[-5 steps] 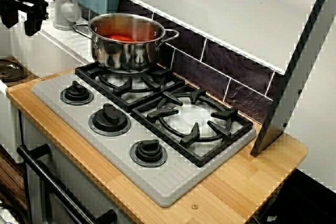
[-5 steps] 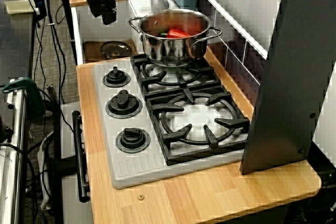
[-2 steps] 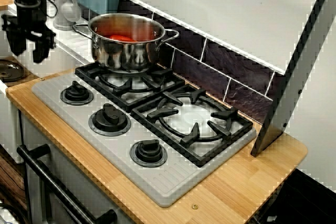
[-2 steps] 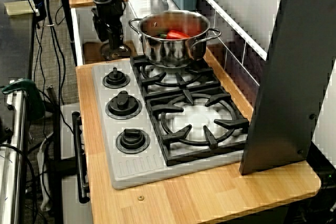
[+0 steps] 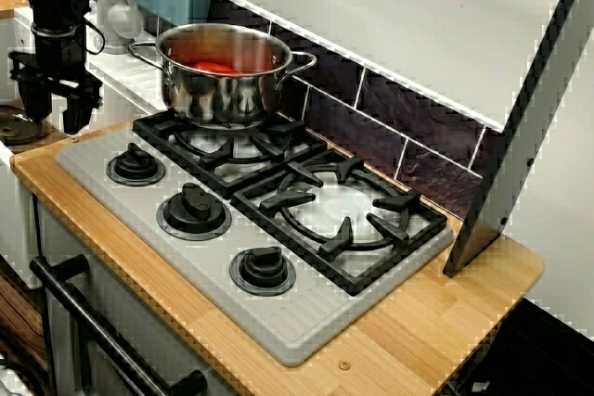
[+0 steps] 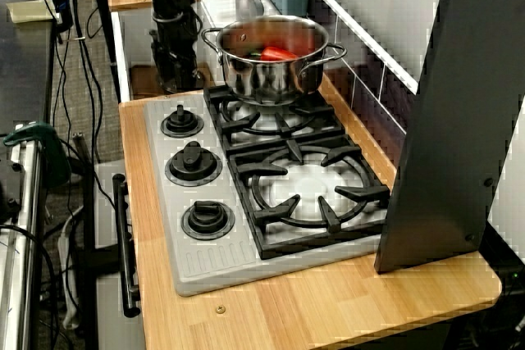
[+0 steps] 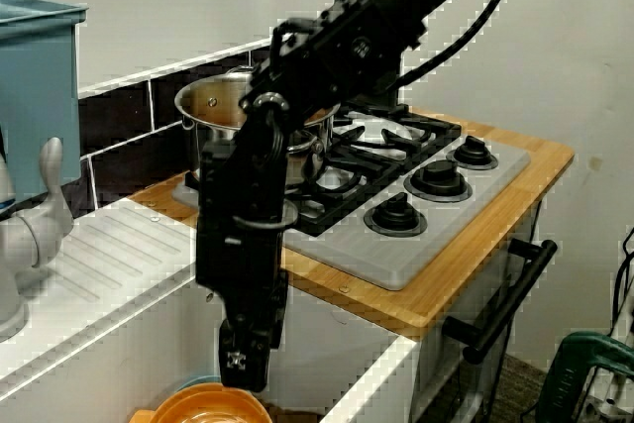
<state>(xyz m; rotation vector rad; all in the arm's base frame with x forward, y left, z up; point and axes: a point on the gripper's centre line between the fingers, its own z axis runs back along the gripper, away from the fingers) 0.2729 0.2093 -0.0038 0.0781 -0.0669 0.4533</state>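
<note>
Landmark: round stainless-steel pot with two loop handles [image 5: 223, 71]. It stands level on the black burner grate, whose prongs carry its flat base.
In the pot: something red [image 5: 215, 67], lying low against the wall. I cannot make out its shape.
Gripper: black two-fingered gripper [image 5: 51, 107], hanging straight down just beside the pot, on the side away from the empty burner. Its arm passes in front of the pot in the view from the sink side.
Fingers: the fingers [image 5: 74, 110] are spread apart with nothing between them.
Nearest thing: orange round bowl [image 7: 203, 405], lower than the pot and right under the fingertips. I cannot tell whether they touch.
Why so low: the bowl lies in the white sink basin [image 7: 119, 354], sunk below the pot's level, so the wrist has to drop vertically.
Also there: dark round disc [image 5: 14, 124] on the basin floor, beyond the gripper from the pot.
Knobs: three black dials [image 5: 135, 167] on the grey cooktop, in front of the pot.
</note>
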